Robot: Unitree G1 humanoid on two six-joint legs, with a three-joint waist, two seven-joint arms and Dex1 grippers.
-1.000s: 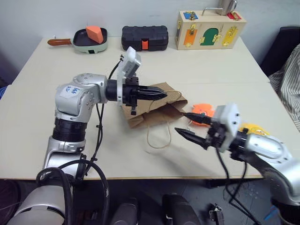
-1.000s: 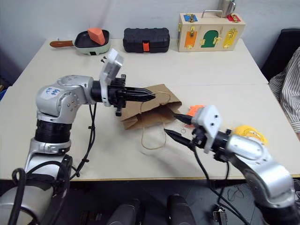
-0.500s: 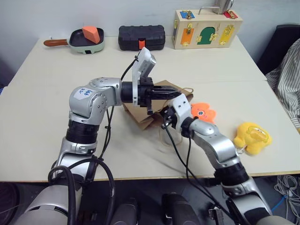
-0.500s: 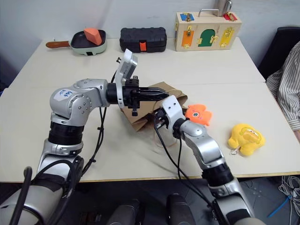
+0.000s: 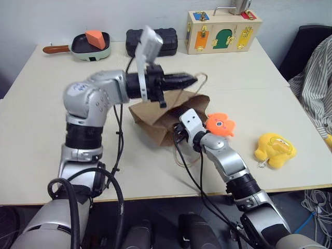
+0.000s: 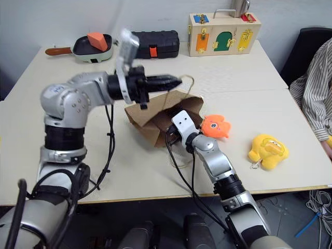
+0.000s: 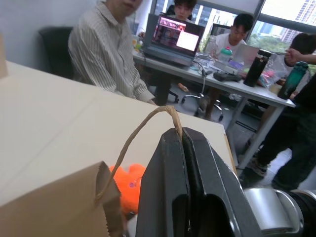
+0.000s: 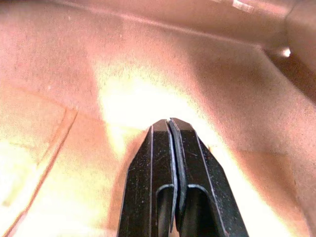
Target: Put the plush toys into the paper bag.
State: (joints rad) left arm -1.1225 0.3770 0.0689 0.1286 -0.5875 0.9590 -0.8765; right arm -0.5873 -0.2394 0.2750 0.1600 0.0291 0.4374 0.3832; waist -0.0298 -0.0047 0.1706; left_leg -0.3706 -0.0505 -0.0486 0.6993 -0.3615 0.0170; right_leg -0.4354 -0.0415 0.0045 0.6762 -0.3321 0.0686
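The left tool was clenched on one cord handle of the paper bag, holding it up so the bag's mouth gaped toward the right of the frame, near the middle of the counter. The right tool was pressed shut with nothing between its fingers and sat inside the bag's mouth, brown paper all around it in the right wrist view. Both plush toys lay outside the bag: the orange fish toy just beside the mouth, close to the right arm, and the yellow toy well apart toward the right edge of the frame.

The likely trouble from here was the thin cord slipping or tearing loose from the left tool's pinch, which would let the mouth sag shut. The right tool, drawn back out carelessly, could snag the paper and drag the bag off line or crumple its rim. The orange toy sat close enough to the right arm to be knocked away.
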